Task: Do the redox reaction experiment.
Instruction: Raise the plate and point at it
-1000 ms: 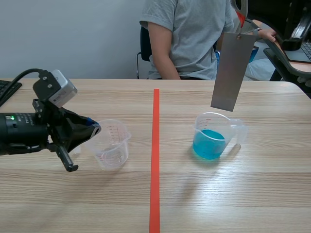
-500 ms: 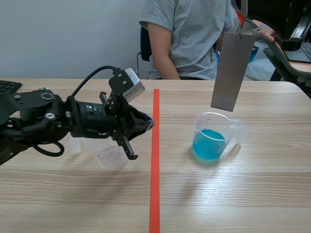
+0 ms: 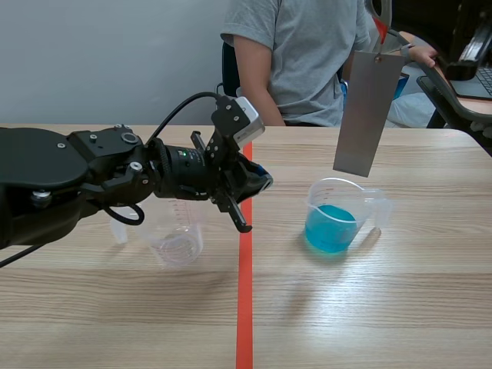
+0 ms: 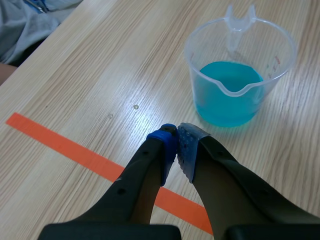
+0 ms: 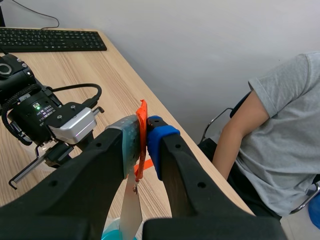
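A clear beaker of blue liquid (image 3: 333, 220) stands right of the orange tape line; in the left wrist view this blue beaker (image 4: 235, 75) is ahead of my left gripper (image 4: 177, 134), which is shut on nothing. In the scene view the left gripper (image 3: 261, 184) hovers over the tape line, left of the blue beaker. An empty clear beaker (image 3: 177, 238) sits under the left arm. A grey metal plate (image 3: 369, 111) hangs above the blue beaker from an orange tag (image 5: 142, 127). My right gripper (image 5: 143, 125) is shut on that tag.
A person in a grey shirt (image 3: 300, 54) sits across the table. A black keyboard (image 5: 50, 40) lies at the far left edge of the table. The orange tape line (image 3: 246, 254) runs down the middle of the table.
My left arm has swung right, from beside the empty beaker to above the tape line, nearer the blue beaker. The hanging plate and right gripper have not moved.
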You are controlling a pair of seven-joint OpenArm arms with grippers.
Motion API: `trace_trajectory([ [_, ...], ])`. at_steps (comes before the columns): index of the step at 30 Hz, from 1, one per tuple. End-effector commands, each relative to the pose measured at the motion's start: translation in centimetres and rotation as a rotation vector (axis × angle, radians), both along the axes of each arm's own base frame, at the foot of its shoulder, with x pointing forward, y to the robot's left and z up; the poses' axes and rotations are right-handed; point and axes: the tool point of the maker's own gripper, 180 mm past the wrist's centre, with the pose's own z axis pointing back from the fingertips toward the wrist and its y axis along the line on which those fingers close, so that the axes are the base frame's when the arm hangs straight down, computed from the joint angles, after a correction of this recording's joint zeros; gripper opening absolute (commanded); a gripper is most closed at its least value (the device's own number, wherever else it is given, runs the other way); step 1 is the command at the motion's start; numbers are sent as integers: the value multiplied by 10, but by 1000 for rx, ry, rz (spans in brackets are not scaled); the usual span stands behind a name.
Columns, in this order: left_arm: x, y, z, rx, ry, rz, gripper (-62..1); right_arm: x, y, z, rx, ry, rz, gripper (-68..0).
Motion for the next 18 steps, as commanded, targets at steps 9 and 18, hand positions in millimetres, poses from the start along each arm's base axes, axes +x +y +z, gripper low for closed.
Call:
trace_trajectory([
  [9,-11,-47,42,-147,-19,-143,-569,0,-2,12,3,-35,7,-660],
  [18,-15,-59,53,-203,-20,-159,-569,0,-2,12,1,-34,6,-660],
])
